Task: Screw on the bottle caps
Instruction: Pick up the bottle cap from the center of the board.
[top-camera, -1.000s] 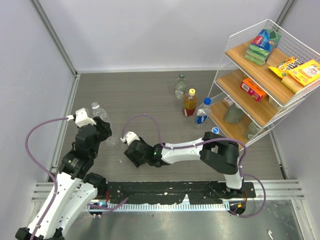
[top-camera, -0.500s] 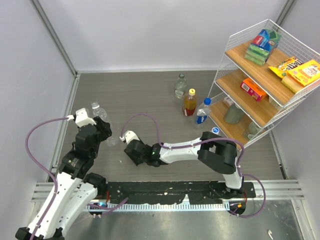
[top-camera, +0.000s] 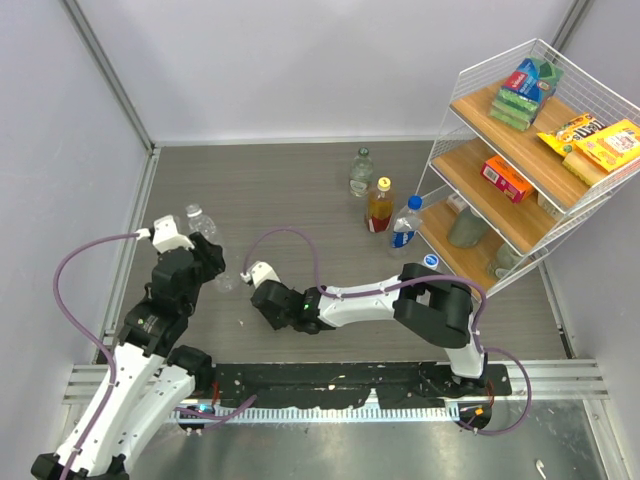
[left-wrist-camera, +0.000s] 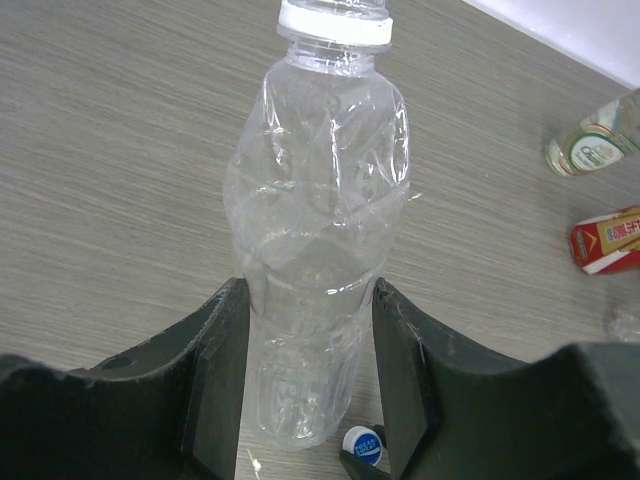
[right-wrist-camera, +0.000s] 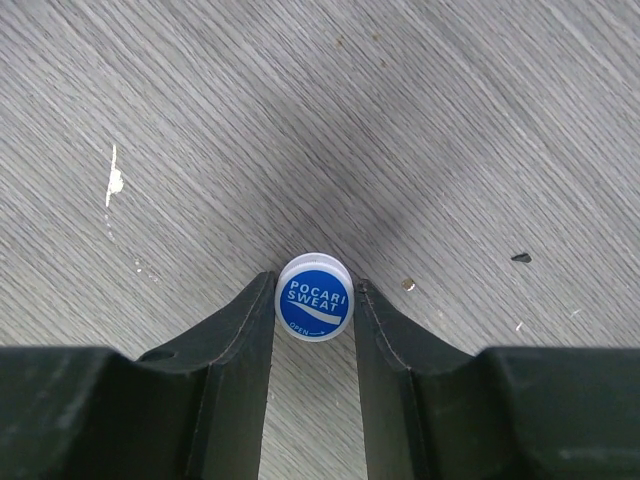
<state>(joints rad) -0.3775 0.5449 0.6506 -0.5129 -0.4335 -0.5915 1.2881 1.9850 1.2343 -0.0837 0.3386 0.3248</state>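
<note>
over on the left side of the table (top-camera: 300, 190), the left hand (left-wrist-camera: 310, 300) has its two dark fingers (left-wrist-camera: 225, 380) pressed against either side of a crumpled clear bottle (left-wrist-camera: 318, 200), gripping it around the lower body. the bottle has a white ring at its neck, and its mouth runs out of the wrist view. i cannot tell whether its base rests on the table.

just beside it, the right hand (right-wrist-camera: 314, 285) is down at the tabletop, pinching a pocari sweat cap (right-wrist-camera: 314, 297), white with a blue middle, between its fingertips. the cap lies flat on the grey wood grain with its printed side up. from the left wrist view that cap sits right next to the bottle's bottom end.

further back, near the wire rack (top-camera: 520, 150), stand three more bottles close together: a clear one with a green cap (top-camera: 361, 172), an amber bottle (top-camera: 379, 205) with a yellow cap, and a blue-labelled bottle (top-camera: 405, 225). a blue-and-white cap (top-camera: 431, 261) by the rack's foot is on another clear bottle, mostly hidden by the right arm.
</note>
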